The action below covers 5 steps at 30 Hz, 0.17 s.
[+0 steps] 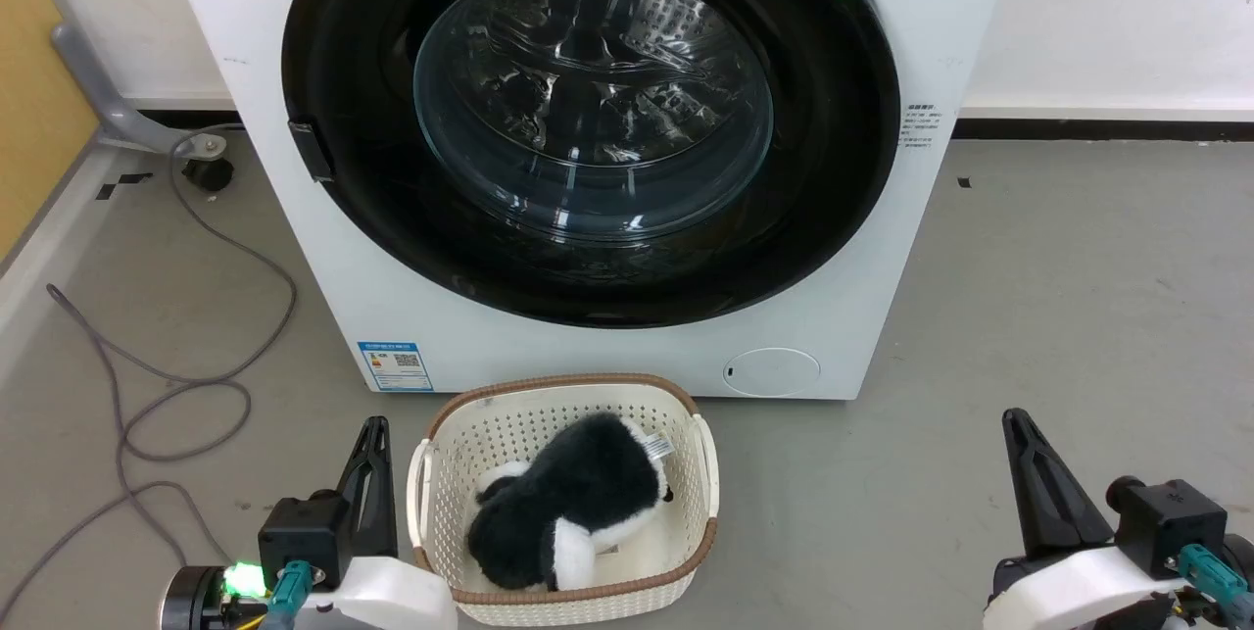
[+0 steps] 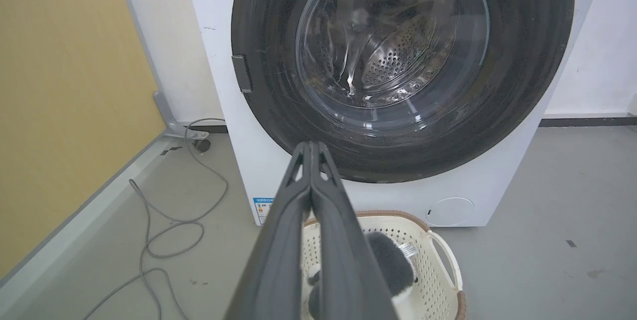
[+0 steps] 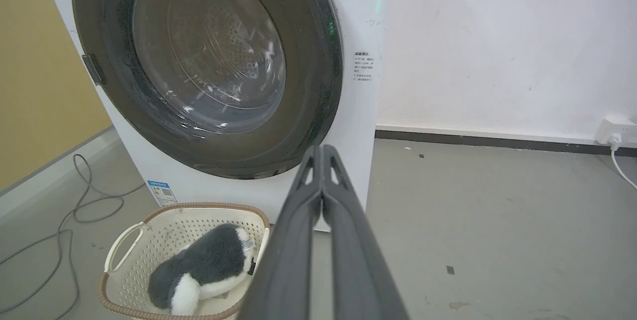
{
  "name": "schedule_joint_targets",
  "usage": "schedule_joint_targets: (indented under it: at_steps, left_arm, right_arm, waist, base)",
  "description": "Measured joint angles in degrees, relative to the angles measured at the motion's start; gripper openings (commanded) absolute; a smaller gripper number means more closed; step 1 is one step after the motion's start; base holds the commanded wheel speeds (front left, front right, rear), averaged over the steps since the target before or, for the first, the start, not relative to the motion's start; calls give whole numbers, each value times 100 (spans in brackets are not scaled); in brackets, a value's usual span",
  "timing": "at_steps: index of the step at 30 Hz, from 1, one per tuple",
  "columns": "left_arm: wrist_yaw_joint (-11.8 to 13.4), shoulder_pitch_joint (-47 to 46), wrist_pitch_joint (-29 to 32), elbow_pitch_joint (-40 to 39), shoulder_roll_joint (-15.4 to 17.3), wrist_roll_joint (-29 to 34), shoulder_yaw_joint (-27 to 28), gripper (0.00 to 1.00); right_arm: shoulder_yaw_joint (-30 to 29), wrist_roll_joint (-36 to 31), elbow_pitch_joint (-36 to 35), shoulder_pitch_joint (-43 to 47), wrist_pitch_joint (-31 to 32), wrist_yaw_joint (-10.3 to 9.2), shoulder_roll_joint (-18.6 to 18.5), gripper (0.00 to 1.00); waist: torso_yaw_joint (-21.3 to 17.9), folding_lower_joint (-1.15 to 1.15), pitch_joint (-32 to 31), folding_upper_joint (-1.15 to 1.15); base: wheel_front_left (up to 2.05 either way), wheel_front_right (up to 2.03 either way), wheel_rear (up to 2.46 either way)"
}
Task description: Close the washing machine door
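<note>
A: White front-loading washing machine (image 1: pixel 294 258) top centre; its glossy round black glass-windowed door (image 1: pixel 843 150) sits flush.
B: Cream perforated basket (image 1: pixel 560 381) with black-and-white plush toy (image 1: pixel 568 503) in front. Bottom corners: left gripper (image 1: pixel 375 429), right gripper (image 1: pixel 1014 419), fingers pressed together, pointing up.

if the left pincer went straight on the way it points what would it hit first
The left pincer would likely meet the washing machine door, on its lower black rim; depth is unclear.
</note>
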Motion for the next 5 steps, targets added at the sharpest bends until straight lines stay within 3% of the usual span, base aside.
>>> schedule_joint_targets:
  at_steps: [5]
  left_arm:
    - [-27,-1,54,-16,-3,15,23,0]
  right_arm:
    - [26,-40,-22,-10,53,0,0,0]
  waist:
    - [2,0,4,0]
  base:
    - [0,0,0]
